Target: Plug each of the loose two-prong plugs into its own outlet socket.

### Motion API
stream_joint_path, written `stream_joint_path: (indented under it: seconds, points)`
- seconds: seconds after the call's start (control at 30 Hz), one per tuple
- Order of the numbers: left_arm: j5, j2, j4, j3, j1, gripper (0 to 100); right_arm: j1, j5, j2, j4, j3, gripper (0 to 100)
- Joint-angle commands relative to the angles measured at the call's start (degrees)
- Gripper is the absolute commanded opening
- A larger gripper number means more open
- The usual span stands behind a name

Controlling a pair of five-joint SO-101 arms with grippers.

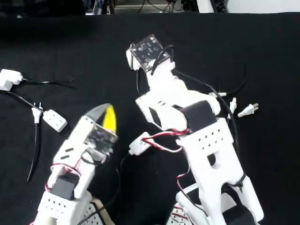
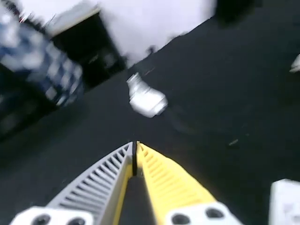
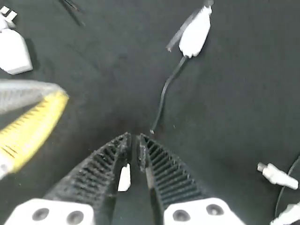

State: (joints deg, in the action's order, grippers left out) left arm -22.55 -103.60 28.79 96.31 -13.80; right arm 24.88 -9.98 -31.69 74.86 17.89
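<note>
My left gripper [image 1: 106, 114], with one grey and one yellow finger, is shut and empty above the black table [image 1: 262, 51]; its tips [image 2: 135, 146] point at a white outlet block [image 2: 146, 99] farther off. Two white outlet blocks [image 1: 55, 120] [image 1: 8, 78] lie at the far left, with a two-prong plug [image 1: 36, 113] between them. Three more plugs [image 1: 247, 110] [image 1: 233, 104] lie on the right. My right gripper [image 3: 136, 139] has black fingers, shut, well above the table. A white plug [image 3: 194, 31] lies ahead of it, its thin cable [image 3: 161, 101] ending near the fingertips.
The right arm's white body [image 1: 206, 140] folds over the table's middle and hides its own gripper from above. The left gripper [image 3: 28, 119] shows close beside the right one. A small white piece [image 3: 124, 178] sits between the right fingers' bases; I cannot tell what it is.
</note>
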Motion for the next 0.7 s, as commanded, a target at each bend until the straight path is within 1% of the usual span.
stream_joint_path:
  seconds: [0.0, 0.1, 0.17, 0.27, 0.33, 0.47, 0.5, 0.53, 0.67]
  points:
    - [-0.09, -0.88, 4.4, 1.1, 10.59, 3, -2.64, -0.44, -1.1, -2.37, 3.38, 2.5]
    - [-0.09, -0.88, 6.77, 1.1, 16.13, 3, -2.55, -0.7, -1.1, -2.99, 7.34, 9.6]
    - [-0.09, -0.88, 8.88, 1.1, 19.3, 3, -2.02, -4.31, -1.1, -2.99, 9.45, 14.4]
    - [-0.09, -0.88, 11.34, 1.1, 23.16, 3, 0.53, -15.56, -1.19, -2.73, 13.32, 18.3]
    - [-0.09, -0.88, 11.43, 1.1, 25.01, 3, 2.37, -23.3, -1.1, -2.9, 16.22, 18.6]
    - [-0.09, -0.88, 11.16, 1.1, 25.45, 3, 7.91, -43.87, -1.01, -1.41, 24.31, 18.8]
    - [-0.09, -0.88, 11.16, 1.1, 25.36, 3, 9.14, -47.82, -0.92, -1.14, 26.51, 18.8]
    - [-0.09, -0.88, 11.08, 1.1, 25.36, 3, 10.11, -49.76, -0.57, -1.14, 28.26, 18.8]
    - [-0.09, -0.88, 10.99, 1.1, 25.36, 3, 12.04, -51.08, 5.14, -1.41, 29.85, 18.8]
